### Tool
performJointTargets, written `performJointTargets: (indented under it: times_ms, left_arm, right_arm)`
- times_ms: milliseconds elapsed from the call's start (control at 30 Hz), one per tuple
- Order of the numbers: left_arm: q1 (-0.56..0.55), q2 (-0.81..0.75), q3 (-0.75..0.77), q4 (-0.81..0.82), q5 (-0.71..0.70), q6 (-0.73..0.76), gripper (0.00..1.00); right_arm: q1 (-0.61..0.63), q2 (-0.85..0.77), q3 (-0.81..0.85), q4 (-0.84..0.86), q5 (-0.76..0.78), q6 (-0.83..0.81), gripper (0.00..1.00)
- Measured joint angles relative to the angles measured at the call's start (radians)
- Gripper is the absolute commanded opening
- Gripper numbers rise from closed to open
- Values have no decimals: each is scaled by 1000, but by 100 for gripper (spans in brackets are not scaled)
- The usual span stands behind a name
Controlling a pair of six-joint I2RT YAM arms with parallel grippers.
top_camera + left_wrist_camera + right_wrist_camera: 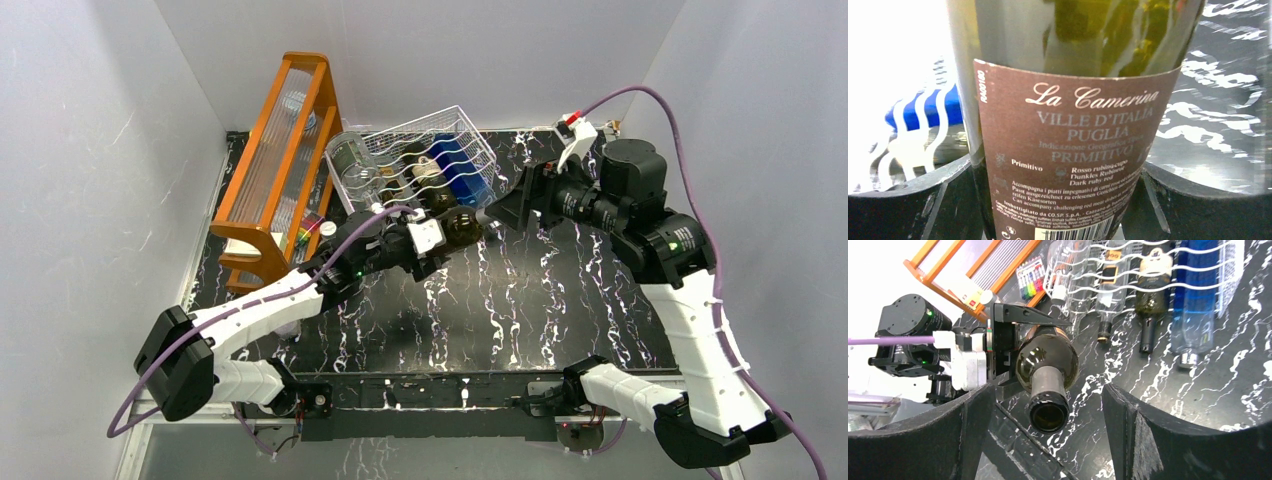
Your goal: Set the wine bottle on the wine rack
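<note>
Left hand (pixel 440 236) grips wine bottle (pixel 1047 360) by labelled body, tilted neck up, likely to suit wine rack (pixel 400 135) just beyond; right hand (pixel 1045 410) wide, clear of neck.

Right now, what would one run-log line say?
left tool: shut on Primitivo wine bottle | right tool: open, not touching neck | status: bottle off table, not yet on wine rack
</note>
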Motion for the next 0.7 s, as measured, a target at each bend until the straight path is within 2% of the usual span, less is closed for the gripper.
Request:
performJointTargets:
  times_ms: [133,333,433,700]
  left_arm:
    - [0,6,0,52,-76,214,0]
    - [0,9,1,99,-108,477,0]
    - [0,9,0,120,-109,630,0]
    - [0,39,-2,127,-99,882,0]
  right_arm:
    - [0,-11,51,-18,34,-27,88]
    - [0,-15,71,-36,35,-80,88]
    - [1,-5,46,-74,36,-120,88]
    - [30,43,-64,-155,34,-193,86]
